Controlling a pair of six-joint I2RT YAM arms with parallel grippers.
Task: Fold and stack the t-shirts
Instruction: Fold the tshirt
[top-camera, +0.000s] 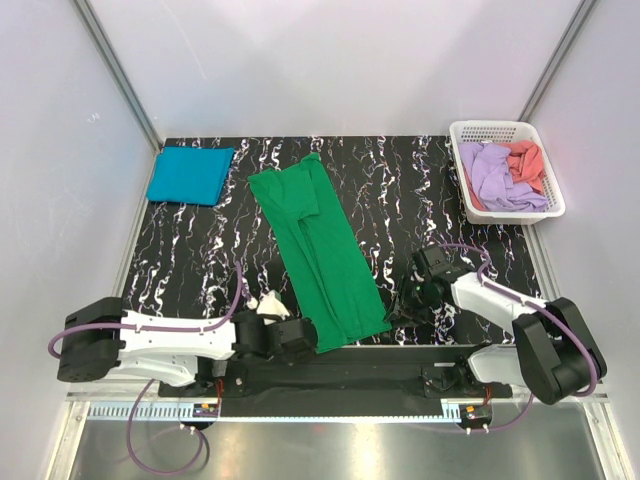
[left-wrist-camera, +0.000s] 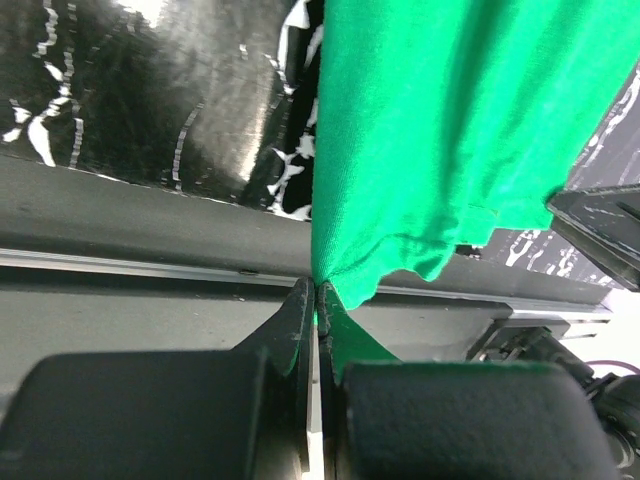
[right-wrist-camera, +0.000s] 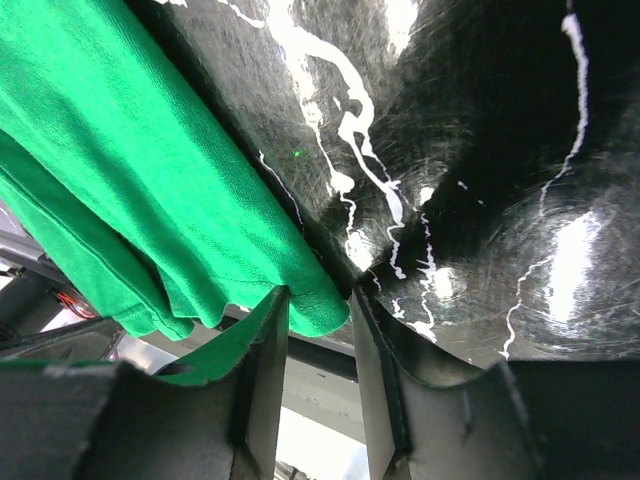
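Note:
The bright green t-shirt (top-camera: 318, 250) lies folded lengthwise as a long strip running from the table's far middle to the near edge. My left gripper (top-camera: 300, 338) is shut on its near left hem corner (left-wrist-camera: 345, 255). My right gripper (top-camera: 403, 300) is open at the near right corner of the green shirt (right-wrist-camera: 150, 190), with the corner tip lying between the fingers. The teal-blue t-shirt (top-camera: 190, 175) lies folded to a rectangle at the far left. The lilac t-shirt (top-camera: 492, 172) and the coral t-shirt (top-camera: 525, 160) sit crumpled in the basket.
A white lattice basket (top-camera: 555, 205) stands at the far right. The table is black marble-patterned (top-camera: 400, 200). A metal rail (top-camera: 330, 400) runs along the near edge. White walls stand on three sides.

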